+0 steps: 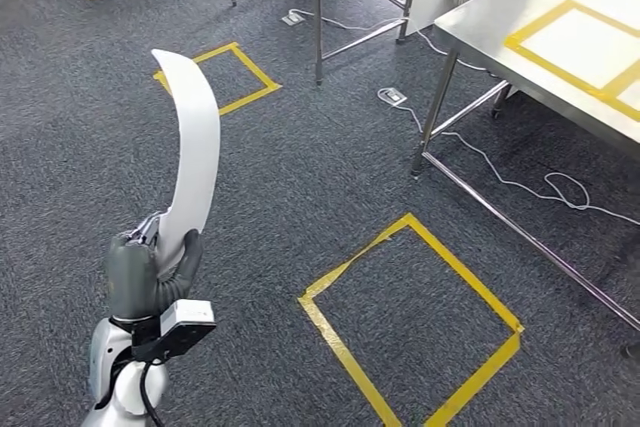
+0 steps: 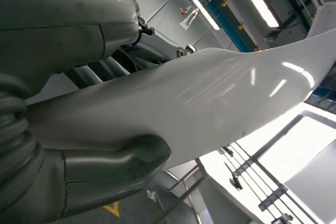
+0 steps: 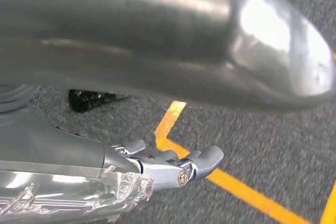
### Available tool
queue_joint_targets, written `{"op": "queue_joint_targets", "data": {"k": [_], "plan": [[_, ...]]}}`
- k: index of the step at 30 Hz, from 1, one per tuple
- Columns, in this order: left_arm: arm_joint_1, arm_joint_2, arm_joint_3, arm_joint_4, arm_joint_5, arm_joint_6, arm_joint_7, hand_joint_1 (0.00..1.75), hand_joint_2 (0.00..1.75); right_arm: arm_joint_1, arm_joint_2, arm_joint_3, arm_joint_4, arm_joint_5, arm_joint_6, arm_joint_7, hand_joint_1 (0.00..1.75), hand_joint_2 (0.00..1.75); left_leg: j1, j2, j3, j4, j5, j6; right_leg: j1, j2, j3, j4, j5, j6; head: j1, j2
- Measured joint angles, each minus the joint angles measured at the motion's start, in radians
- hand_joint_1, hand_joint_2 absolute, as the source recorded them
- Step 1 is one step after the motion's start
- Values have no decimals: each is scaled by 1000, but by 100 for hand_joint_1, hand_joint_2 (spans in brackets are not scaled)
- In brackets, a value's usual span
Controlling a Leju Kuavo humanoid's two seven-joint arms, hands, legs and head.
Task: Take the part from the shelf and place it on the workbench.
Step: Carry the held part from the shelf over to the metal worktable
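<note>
A long, curved white part (image 1: 195, 137) stands upright over the grey carpet at the lower left of the head view. My left hand (image 1: 143, 272) grips its lower end, with the thumb wrapped across the front. In the left wrist view the part (image 2: 222, 93) runs out from between the thumb (image 2: 115, 166) and the fingers toward the ceiling lights. The steel workbench (image 1: 483, 22) with yellow tape outlines stands at the upper right, well away from the part. My right hand (image 3: 71, 145) hangs over the carpet with its fingers (image 3: 186, 169) stretched out and holding nothing.
A yellow tape square (image 1: 411, 322) marks the floor in front of the workbench, and a smaller one (image 1: 219, 77) lies behind the part. White cables (image 1: 521, 182) and a floor socket (image 1: 392, 96) lie by the workbench legs (image 1: 434, 112). Another metal-legged table (image 1: 317, 7) stands further back.
</note>
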Motion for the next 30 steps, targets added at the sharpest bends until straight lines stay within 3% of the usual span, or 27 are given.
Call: {"op": "queue_joint_targets", "data": {"k": [2,4,5,6,7,9,10,11,13,14,16,18,19,20,21,22,24,25,27,29,30], "plan": [[3,1,1,-7,-1,0,-3,175,175,-2,0,0,0,6,0,-1,0,0,2,-38,-49,92,-37,-7,-6,18,17,-8,-6,-10,-5,0],[14,2,6,-14,-6,-8,-5,175,175,-7,1,0,0,14,-2,-1,0,0,2,-59,-144,231,-74,-11,-8,41,27,-9,-15,-17,-8,0],[21,3,9,-17,-11,-13,-6,175,175,-8,1,1,0,18,-2,-1,0,0,2,-62,-182,272,-71,-12,-9,54,34,-9,-19,-17,-9,0],[27,4,12,-20,-16,-19,-7,175,175,-8,2,1,0,22,-3,-1,0,0,2,-64,-201,274,-45,-13,-11,68,42,-9,-25,-15,-9,0],[31,4,15,-23,-22,-23,-9,175,175,-7,4,2,0,27,-4,-1,0,0,2,-68,-201,240,-1,-14,-13,82,51,-9,-30,-12,-9,0],[35,6,18,-26,-42,-26,-14,175,175,-7,8,2,0,33,-5,0,0,0,8,-101,-170,113,99,-17,-16,108,65,-5,-45,-1,-11,0],[36,8,19,-27,-52,-26,-18,175,175,-9,9,3,0,35,-6,1,0,0,11,-120,-153,58,124,-15,-16,120,66,-2,-52,5,-13,0],[37,8,19,-28,-62,-25,-21,175,175,-11,9,3,0,37,-7,2,0,0,14,-134,-142,23,133,-12,-17,131,61,-1,-58,12,-15,0],[38,8,18,-29,-73,-22,-27,175,175,-9,9,3,0,41,-8,4,0,0,14,-132,-134,5,120,4,-20,148,54,-5,-62,23,-16,0],[37,7,18,-29,-76,-21,-28,175,175,-5,10,4,0,43,-8,6,0,0,14,-124,-132,3,117,12,-20,144,53,-7,-65,29,-16,0],[37,5,17,-29,-80,-18,-30,175,175,-3,10,4,1,48,-8,9,0,0,15,-105,-124,0,112,26,-17,99,36,36,-90,37,-10,0],[38,4,17,-29,-81,-16,-31,175,175,-9,11,4,2,50,-8,10,0,0,10,-83,-117,0,105,36,-14,43,-27,153,-143,41,-5,0],[39,4,17,-29,-80,-16,-31,175,175,-12,11,5,2,51,-9,10,0,0,7,-71,-114,0,101,39,-15,32,-65,218,-166,42,-5,0],[39,4,17,-29,-79,-16,-31,175,175,-12,11,6,2,52,-9,10,0,0,4,-61,-110,0,96,41,-15,26,-95,263,-175,42,-5,0],[39,4,17,-29,-75,-17,-31,175,175,-10,11,8,2,53,-8,11,0,0,1,-51,-105,0,91,42,-15,23,-106,272,-164,41,-5,0],[39,4,17,-29,-70,-18,-31,175,175,-7,11,9,2,54,-7,11,0,0,0,-42,-98,0,86,42,-14,20,-97,242,-134,38,-5,0],[38,3,17,-29,-60,-20,-31,175,175,-5,11,11,2,58,-6,11,0,0,-3,-25,-79,0,73,38,-8,-6,-36,110,-59,30,-5,0],[37,3,17,-29,-56,-21,-30,175,175,-7,12,11,2,61,-6,10,0,0,-4,-18,-71,-1,65,34,-4,-21,-8,53,-36,24,-5,0],[36,2,18,-29,-51,-22,-29,175,175,-10,12,13,2,67,-6,8,0,0,-6,-4,-60,-4,54,22,4,-34,14,5,-31,13,-6,0],[34,0,19,-29,-50,-24,-28,175,175,-8,13,17,2,71,-5,7,0,0,-5,8,-47,-11,44,8,3,-13,23,-3,-38,-1,-6,0],[32,-1,19,-30,-50,-25,-28,175,175,-6,14,19,2,72,-4,6,0,0,-4,3,-43,-7,39,1,0,-3,35,-10,-40,-8,-8,0]]}}
